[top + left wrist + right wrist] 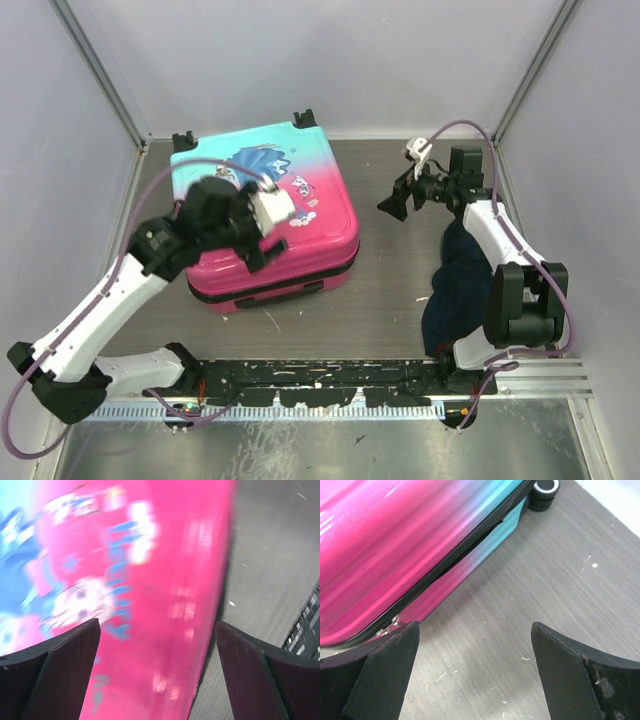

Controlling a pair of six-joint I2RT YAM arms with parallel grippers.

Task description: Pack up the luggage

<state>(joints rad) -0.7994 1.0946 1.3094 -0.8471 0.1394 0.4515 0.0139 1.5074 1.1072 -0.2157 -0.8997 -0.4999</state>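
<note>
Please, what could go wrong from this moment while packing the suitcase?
1. The suitcase is shut but for a thin gap at its seam. The open left hand above it could push it sliding instead of opening it.
2. The navy cloth lies under the right arm, which could snag and drag it.
</note>
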